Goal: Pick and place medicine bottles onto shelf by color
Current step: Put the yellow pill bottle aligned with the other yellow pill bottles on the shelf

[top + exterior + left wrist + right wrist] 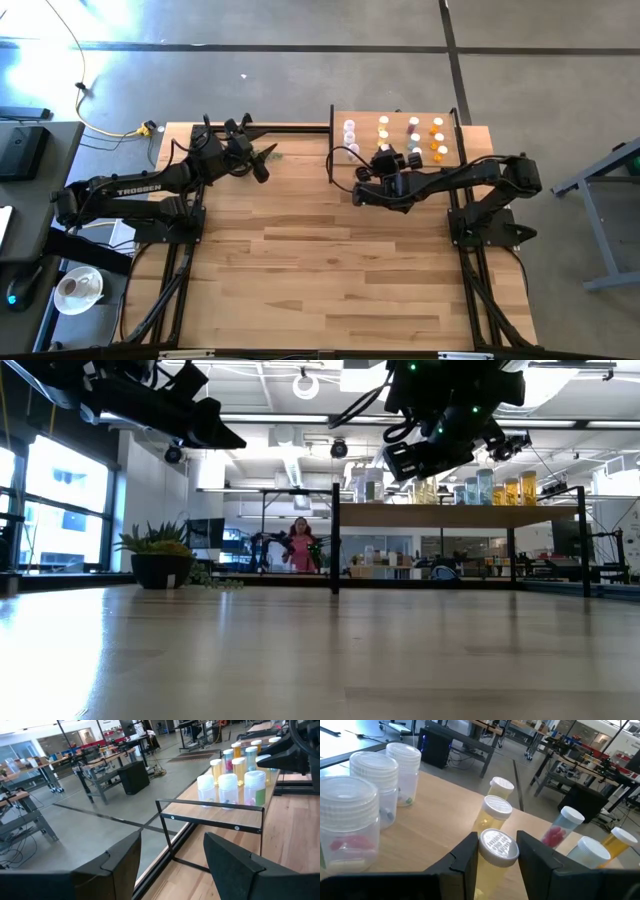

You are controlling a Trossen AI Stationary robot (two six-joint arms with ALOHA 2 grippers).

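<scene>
Jaws of the right gripper point(492, 852) pinch a yellow bottle point(492, 865) among like-tinted ones, sorting by color. The left gripper point(172, 865) stands wide, empty. From above, the shelf point(365, 160) sits far right, bottles in columns. Only the low view shows the potted plant point(158, 555) and a person point(300, 545).

The left dark two-finger gripper point(262, 165) hung in the air at about ten o'clock over the table, and its fingers point(120, 865) stood wide apart with nothing between them. Its long dark arm reached in from nine o'clock. The right dark two-finger gripper point(496, 851) was up at about one o'clock, its fingers closed tight on a yellow white-capped medicine bottle point(496, 855). Its arm bent in from three o'clock.
</scene>
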